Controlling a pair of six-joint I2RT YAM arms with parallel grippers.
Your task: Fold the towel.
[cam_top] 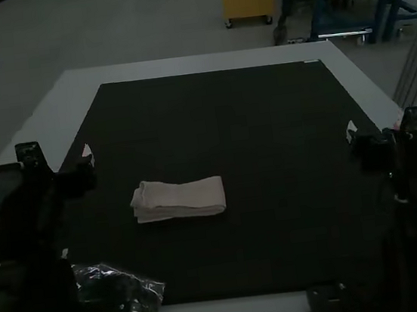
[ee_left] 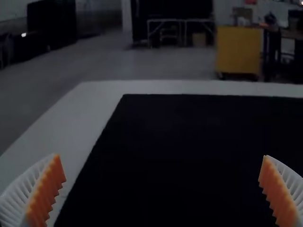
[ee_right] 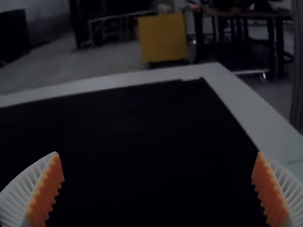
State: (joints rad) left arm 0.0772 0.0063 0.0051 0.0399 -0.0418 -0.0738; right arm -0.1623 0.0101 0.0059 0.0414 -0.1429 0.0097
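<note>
White ribbed left hand (cam_top: 87, 157), right hand (cam_top: 351, 131): wide open, empty.
Pale cloth towel (cam_top: 179, 199): we've got it between them, nearer the left.

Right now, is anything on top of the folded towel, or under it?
Nothing rests on the towel. Dark mat surrounds it; whatever lies directly beneath is covered.
</note>
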